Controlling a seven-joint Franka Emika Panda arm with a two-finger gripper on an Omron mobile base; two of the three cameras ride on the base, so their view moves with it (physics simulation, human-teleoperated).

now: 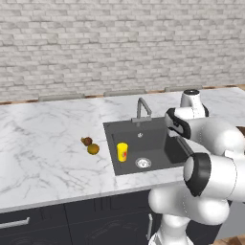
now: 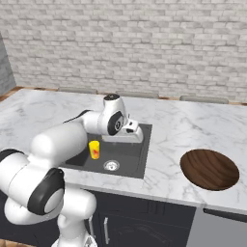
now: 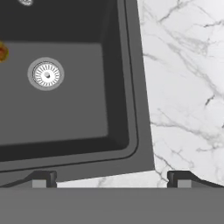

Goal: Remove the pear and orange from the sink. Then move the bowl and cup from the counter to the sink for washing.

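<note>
1. My gripper (image 3: 111, 177) hangs above the near right corner of the dark grey rectangular sink (image 3: 131, 87), fingertips spread wide with nothing between them, half over the basin and half over the white marble counter (image 3: 183, 87).
2. In the basin, the small bright yellow cylindrical cup (image 1: 122, 151) stands upright beside the round steel drain (image 1: 143, 163): that half looks done.
3. The wide, shallow dark brown wood-look bowl (image 2: 209, 169) sits on the counter well to the sink's right, untouched. It is what remains.
4. Farther left, the dark reddish-brown lumpy pear (image 1: 86, 141) and round yellow-orange orange (image 1: 93, 149) rest together on the marble, out of the sink.
</note>
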